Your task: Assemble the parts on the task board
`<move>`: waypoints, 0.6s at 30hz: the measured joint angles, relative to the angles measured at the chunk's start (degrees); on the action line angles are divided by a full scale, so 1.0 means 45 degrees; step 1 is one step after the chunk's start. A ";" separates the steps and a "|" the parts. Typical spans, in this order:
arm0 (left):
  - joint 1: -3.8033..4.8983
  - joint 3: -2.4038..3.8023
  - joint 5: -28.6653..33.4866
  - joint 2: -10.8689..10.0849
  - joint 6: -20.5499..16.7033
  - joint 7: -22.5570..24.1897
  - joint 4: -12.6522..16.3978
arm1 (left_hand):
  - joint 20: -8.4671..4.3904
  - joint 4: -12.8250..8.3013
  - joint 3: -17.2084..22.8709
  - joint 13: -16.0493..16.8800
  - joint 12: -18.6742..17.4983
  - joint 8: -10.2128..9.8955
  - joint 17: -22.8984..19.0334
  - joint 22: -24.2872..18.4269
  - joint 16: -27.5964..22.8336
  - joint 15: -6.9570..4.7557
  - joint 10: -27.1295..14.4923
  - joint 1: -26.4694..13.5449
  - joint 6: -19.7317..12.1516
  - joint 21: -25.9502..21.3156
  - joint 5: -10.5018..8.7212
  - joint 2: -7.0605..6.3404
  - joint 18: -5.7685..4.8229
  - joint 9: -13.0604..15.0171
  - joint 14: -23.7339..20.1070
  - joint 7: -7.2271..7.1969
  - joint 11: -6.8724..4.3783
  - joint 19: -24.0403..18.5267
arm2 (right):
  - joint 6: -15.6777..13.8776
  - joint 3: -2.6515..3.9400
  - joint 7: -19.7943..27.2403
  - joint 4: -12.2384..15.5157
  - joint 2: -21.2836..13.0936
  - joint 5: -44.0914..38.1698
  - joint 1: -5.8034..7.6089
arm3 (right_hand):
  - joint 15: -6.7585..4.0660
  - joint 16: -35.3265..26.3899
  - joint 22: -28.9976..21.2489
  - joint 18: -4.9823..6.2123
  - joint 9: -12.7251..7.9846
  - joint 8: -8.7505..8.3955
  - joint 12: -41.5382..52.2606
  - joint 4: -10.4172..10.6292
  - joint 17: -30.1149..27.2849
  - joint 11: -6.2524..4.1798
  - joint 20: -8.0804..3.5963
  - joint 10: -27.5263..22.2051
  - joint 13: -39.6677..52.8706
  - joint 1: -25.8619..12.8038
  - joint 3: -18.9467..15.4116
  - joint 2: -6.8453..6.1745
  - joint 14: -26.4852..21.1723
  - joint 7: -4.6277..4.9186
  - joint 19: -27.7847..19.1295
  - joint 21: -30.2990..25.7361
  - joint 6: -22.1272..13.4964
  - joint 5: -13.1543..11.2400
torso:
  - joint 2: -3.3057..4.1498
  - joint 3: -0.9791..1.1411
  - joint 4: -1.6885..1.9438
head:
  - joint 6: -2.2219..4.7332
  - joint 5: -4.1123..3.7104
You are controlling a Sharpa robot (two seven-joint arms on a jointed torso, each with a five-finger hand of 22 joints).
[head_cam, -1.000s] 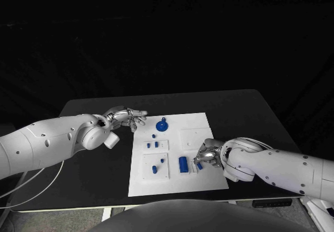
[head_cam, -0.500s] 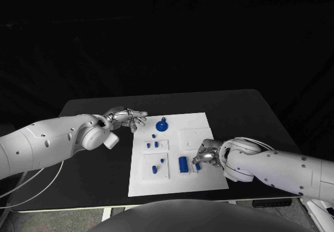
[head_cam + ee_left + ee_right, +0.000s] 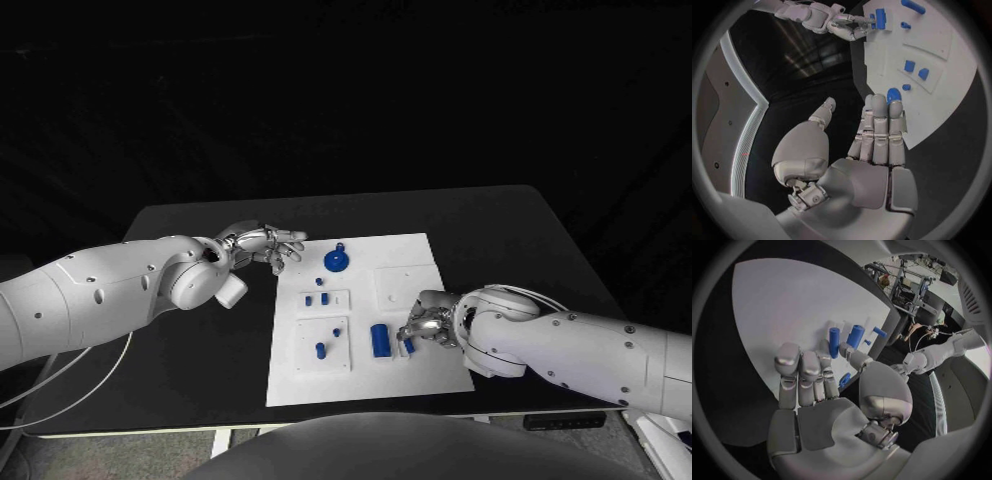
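White task board (image 3: 404, 262) lies mid-counter (image 3: 519, 230), long side running away from the robot. Blue parts on it: round part with a small tab (image 3: 335, 262) near the far left corner, two small pieces (image 3: 316, 299) in a raised panel below it, a peg (image 3: 319, 350) and a small dot (image 3: 338, 331) in the near-left panel, a long upright block (image 3: 379, 340) near the middle of the near half.

Right robot hand (image 3: 423, 325) sits over the board's near right part, just beside the long block, fingers curled in. Right wrist view shows a small blue piece (image 3: 844, 379) at the thumb (image 3: 856, 360); actual hold hard to make out, partly hidden by the palm. Can't tell if it grips.

Left robot hand (image 3: 265, 243) hovers at the board's far left edge, near the round part, fingers straight and loosely apart, nothing held; left wrist view shows fingertips (image 3: 879, 102) over the board rim.

No readable writing or labels anywhere.
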 measured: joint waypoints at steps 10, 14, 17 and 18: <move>0.0000 0.0000 -0.0035 -0.0006 0.0037 -0.0041 0.0003 | -0.0004 0.0000 0.0000 0.0000 0.0000 0.0000 -0.0001 0.0005 0.0000 0.0000 0.0001 0.0000 0.0000 0.0000 0.0000 0.0000 -0.0001 0.0001 0.0000 0.0000 -0.0002 0.0004 | 0.0146 0.0007 0.0006 0.0017 -0.0006 0.0000 0.0011 | -0.0001 0.0000 0.0000 -0.0005 0.0015 0.0000 0.0000 0.0069 0.0009 0.0002 -0.0050 -0.0002 0.0011 -0.0100 0.0000 -0.0002 0.0000 -0.0002 0.0051 0.0000 -0.0002 0.0001 | -0.0001 0.0006 0.0000 | 0.0000 0.0026; 0.0000 0.0000 -0.0046 -0.0005 0.0047 -0.0050 0.0003 | -0.0028 0.0000 0.0000 0.0000 0.0000 0.0000 -0.0002 0.0004 0.0000 0.0000 0.0001 0.0000 0.0000 0.0000 0.0000 0.0000 -0.0001 0.0001 0.0000 0.0000 -0.0003 0.0028 | 0.0192 0.0007 0.0006 0.0040 -0.0012 0.0000 0.0014 | -0.0001 0.0001 0.0001 -0.0007 0.0006 0.0000 0.0000 0.0068 0.0022 0.0003 -0.0049 -0.0003 0.0010 -0.0100 0.0000 -0.0002 0.0000 -0.0002 0.0051 0.0000 -0.0002 0.0001 | -0.0001 0.0006 0.0000 | 0.0000 0.0034; 0.0000 0.0000 -0.0053 -0.0005 0.0052 -0.0058 0.0003 | -0.0028 0.0000 0.0000 -0.0001 0.0000 0.0000 -0.0002 0.0004 0.0000 0.0000 0.0002 0.0000 0.0000 0.0000 0.0000 0.0000 0.0000 -0.0002 0.0000 0.0000 -0.0005 0.0028 | 0.0232 0.0003 0.0006 0.0063 -0.0015 0.0000 0.0014 | 0.0000 0.0001 0.0001 -0.0008 0.0004 0.0000 0.0000 0.0068 0.0022 0.0004 -0.0048 -0.0003 0.0010 -0.0100 0.0000 -0.0002 0.0000 -0.0003 0.0050 0.0000 -0.0003 0.0001 | -0.0001 0.0006 -0.0005 | 0.0000 0.0037; 0.0000 0.0000 -0.0056 -0.0005 0.0053 -0.0061 0.0003 | -0.0028 0.0000 0.0000 0.0000 0.0000 0.0000 -0.0001 0.0003 0.0000 0.0000 0.0002 0.0000 0.0000 0.0000 0.0000 0.0000 0.0000 -0.0010 0.0000 0.0000 -0.0005 0.0028 | 0.0243 0.0002 0.0006 0.0066 -0.0015 0.0000 0.0014 | 0.0000 0.0001 0.0001 -0.0007 0.0004 0.0000 0.0000 0.0068 0.0022 0.0004 -0.0048 -0.0003 0.0010 -0.0100 0.0000 -0.0002 0.0000 -0.0003 0.0050 0.0000 -0.0003 0.0001 | -0.0001 0.0006 -0.0006 | 0.0000 0.0038</move>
